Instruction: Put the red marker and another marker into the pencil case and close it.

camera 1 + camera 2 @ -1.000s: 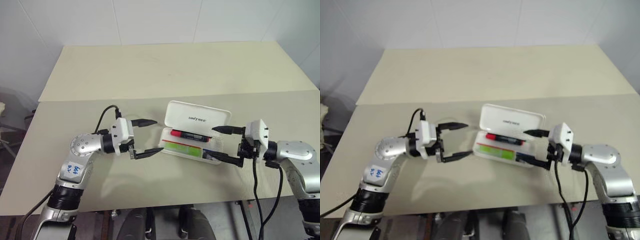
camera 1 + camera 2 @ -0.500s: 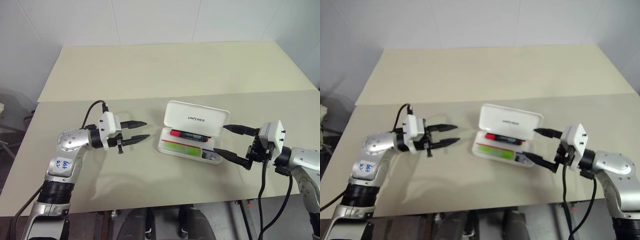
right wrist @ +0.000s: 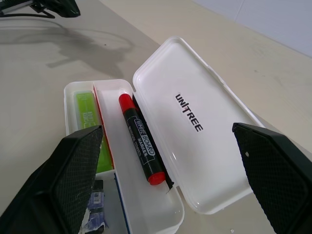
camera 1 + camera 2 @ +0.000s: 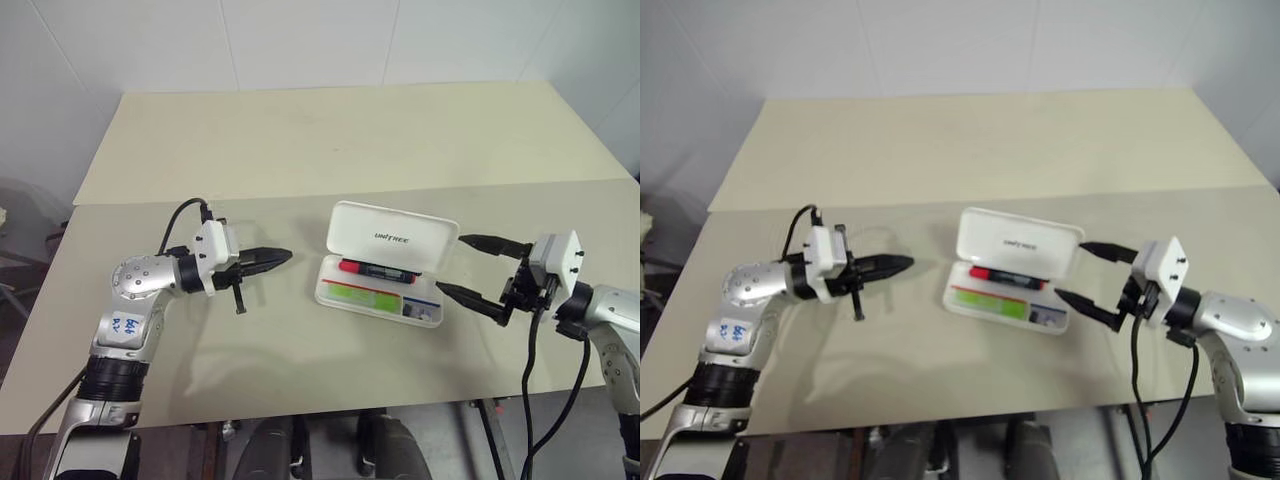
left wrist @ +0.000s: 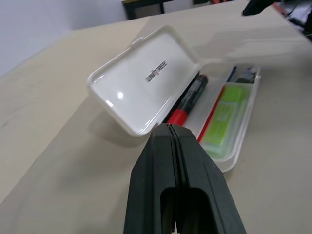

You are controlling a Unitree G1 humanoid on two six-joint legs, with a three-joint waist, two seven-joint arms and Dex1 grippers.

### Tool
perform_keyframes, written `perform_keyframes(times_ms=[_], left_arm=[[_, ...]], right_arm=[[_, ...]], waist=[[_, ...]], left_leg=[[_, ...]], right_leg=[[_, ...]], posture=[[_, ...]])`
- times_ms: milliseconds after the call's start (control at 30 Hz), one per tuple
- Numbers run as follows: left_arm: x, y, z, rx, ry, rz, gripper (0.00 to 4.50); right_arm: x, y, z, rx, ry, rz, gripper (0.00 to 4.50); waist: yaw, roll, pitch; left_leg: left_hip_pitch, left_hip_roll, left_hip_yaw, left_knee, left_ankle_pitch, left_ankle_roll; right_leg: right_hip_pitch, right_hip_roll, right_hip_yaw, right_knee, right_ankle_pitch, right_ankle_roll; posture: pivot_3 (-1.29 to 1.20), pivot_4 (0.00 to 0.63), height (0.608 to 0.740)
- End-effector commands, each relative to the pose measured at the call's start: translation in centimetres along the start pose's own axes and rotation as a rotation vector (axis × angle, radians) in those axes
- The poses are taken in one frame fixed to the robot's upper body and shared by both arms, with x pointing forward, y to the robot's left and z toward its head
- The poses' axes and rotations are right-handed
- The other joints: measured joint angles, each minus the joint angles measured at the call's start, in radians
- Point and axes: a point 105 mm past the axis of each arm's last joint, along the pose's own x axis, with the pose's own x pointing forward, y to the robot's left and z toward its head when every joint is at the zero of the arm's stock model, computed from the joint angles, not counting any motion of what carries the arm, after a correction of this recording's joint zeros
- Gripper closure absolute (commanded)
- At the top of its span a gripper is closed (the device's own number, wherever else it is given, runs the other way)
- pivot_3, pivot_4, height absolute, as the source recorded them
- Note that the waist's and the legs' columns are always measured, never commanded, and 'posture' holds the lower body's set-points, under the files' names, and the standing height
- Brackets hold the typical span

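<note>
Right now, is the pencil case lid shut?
No: the pencil case lid stands open, with the red marker and the green highlighter lying inside its base.

Beige table (image 4: 330, 130) against white wall (image 4: 300, 40)

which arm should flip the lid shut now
Probably the right: its open right gripper sits beside the raised lid of the white plastic pencil case; the shut left gripper is farther off.
</note>
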Motion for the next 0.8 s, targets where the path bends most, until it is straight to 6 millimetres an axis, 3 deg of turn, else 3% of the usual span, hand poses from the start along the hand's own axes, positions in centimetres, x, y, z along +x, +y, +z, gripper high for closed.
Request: perform_keyframes(times_ms=[33, 233, 400, 800], left_arm=[[0.0, 2.6, 0.4, 0.037, 0.002, 0.176, 4.47], [0.8, 4.0, -0.2, -0.007, 0.016, 0.27, 4.47], [3.6, 5.1, -1.8, -0.104, 0.043, 0.334, 4.47], [9.2, 4.9, -2.1, -0.148, 0.019, 0.206, 4.47]], right_arm=[[0.0, -0.2, 0.7, -0.024, -0.02, 0.0, 0.0], [-0.2, -0.1, 0.7, -0.023, -0.014, 0.002, 0.0], [0.2, 0.0, 0.9, -0.036, -0.013, 0.008, 0.0], [0.1, -0.6, 1.7, -0.066, -0.017, -0.016, 0.0]], waist=[[0.003, 0.0, 0.0], [0.003, 0.0, 0.0], [0.004, -0.001, 0.0], [0.002, -0.003, 0.001]], left_leg=[[0.0, 0.0, 0.0, 0.0, 0.0, 0.0], [0.0, 0.0, 0.0, 0.0, 0.0, 0.0], [0.0, 0.0, 0.001, 0.001, 0.0, 0.0], [0.0, 0.0, 0.003, 0.003, 0.002, -0.002]], right_leg=[[0.0, 0.0, 0.0, 0.0, 0.0, 0.0], [0.0, 0.0, -0.001, 0.0, 0.0, 0.0], [0.0, 0.0, -0.005, 0.0, 0.001, 0.001], [0.0, 0.0, -0.008, 0.0, 0.001, 0.003]], posture=[[0.0, 0.15, 0.74], [0.0, 0.15, 0.74], [0.0, 0.15, 0.74], [0.0, 0.15, 0.74]])
